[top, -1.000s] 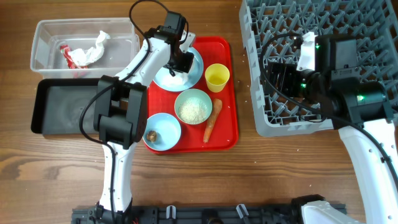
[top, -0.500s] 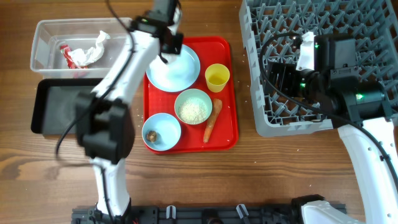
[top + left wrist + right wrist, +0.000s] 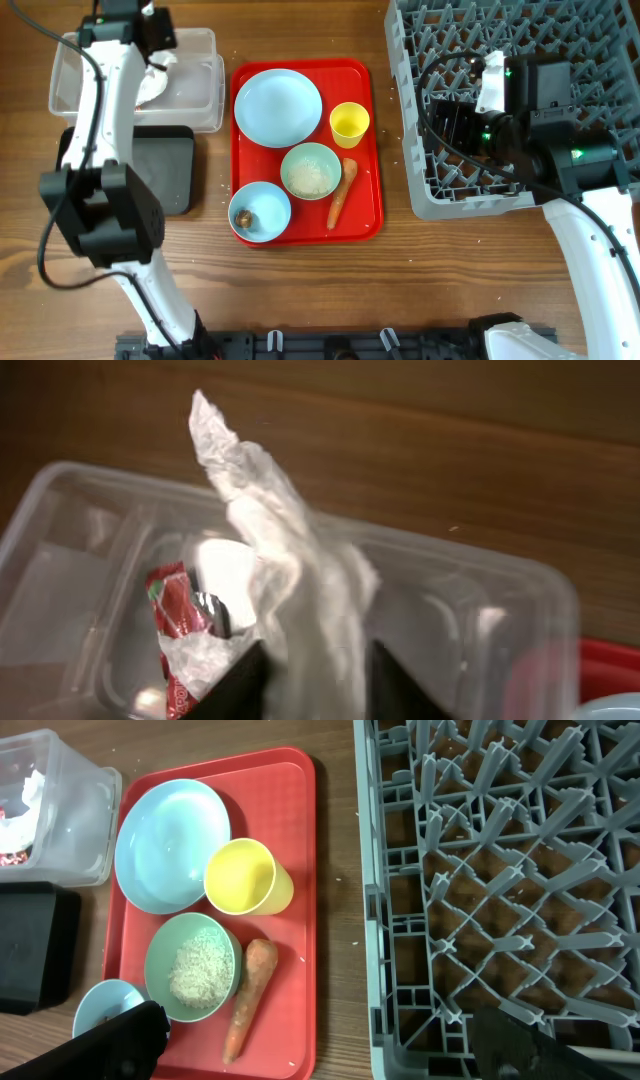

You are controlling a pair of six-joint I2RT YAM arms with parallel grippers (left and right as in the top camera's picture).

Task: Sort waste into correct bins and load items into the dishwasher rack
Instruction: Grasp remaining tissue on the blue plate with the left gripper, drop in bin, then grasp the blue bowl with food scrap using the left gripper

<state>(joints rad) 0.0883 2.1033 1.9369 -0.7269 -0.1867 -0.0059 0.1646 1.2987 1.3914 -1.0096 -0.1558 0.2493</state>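
Note:
My left gripper hovers over the clear tub and is opening to let go of a white tissue. In the left wrist view the tissue hangs between my fingers above the tub, which holds a red wrapper. My right gripper is wide open and empty over the grey rack's front-left corner. On the red tray are the large blue plate, yellow cup, green bowl of rice, carrot, and small blue bowl with a brown lump.
The black tray lies just in front of the clear tub, partly under my left arm. A strip of bare wood separates the red tray from the rack. A few rice grains are scattered on the wood near the rack's left side.
My left arm has swung from the large plate on the red tray leftward to over the clear tub, carrying the white tissue. The plate is now bare. The right arm has not moved.

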